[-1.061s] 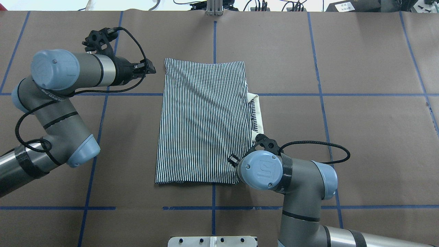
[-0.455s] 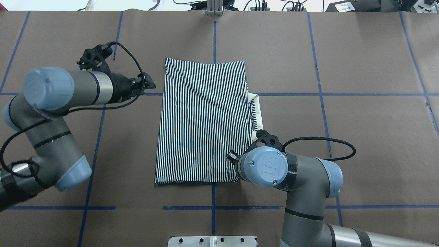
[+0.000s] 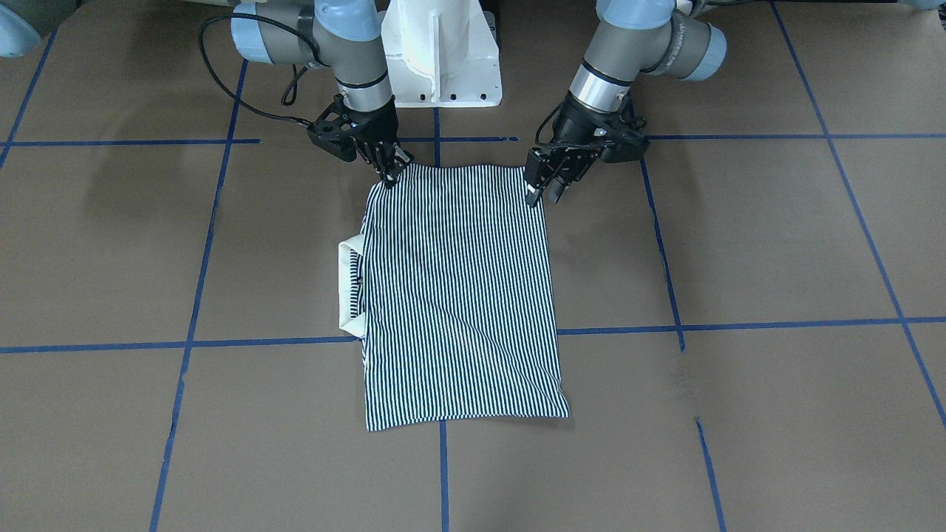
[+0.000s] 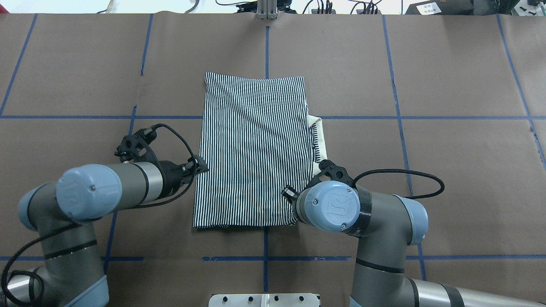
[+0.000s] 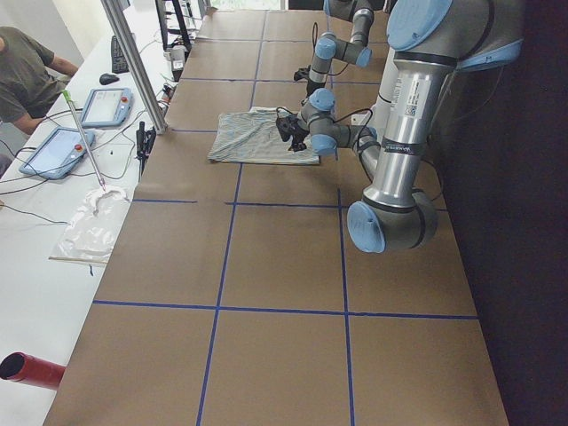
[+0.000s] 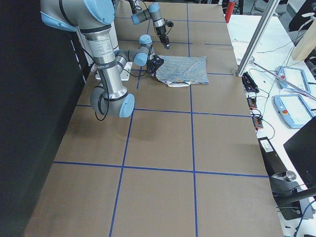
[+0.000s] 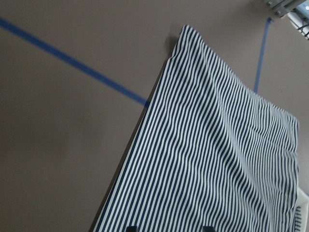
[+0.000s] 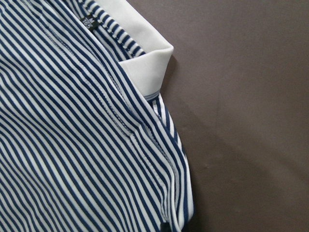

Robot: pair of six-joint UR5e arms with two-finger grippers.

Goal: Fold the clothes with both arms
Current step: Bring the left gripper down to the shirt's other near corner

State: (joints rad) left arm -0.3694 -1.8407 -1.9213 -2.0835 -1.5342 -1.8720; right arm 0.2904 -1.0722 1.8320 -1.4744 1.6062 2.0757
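- Overhead view, lower left: the left arm (image 4: 87,192) reaches in. The left gripper (image 4: 200,164) hovers at the left edge of the polo shirt (image 4: 251,149), toward its lower corner. Its wrist view shows the two tips spread wide over the stripes, with nothing between them.
- Centre of frame: the shirt lies flat on the brown table (image 4: 448,170) as a folded rectangle. The white collar (image 4: 322,140) pokes out along its right edge.
- Lower right of centre: the right arm (image 4: 332,209) hides the right gripper (image 3: 392,168) from above. In the front-facing view its tips sit at the shirt's corner nearest the base. It is nearly shut, most likely on the cloth.
- Judgement: we are at the corner-grasp before folding the lower edge up to the upper edge.
- To do it well, we should pinch every layer at both corners and lift them level and together. The collar should stay tucked as the edges meet.
- Counts: one shirt, one collar showing, two arms, two grippers.
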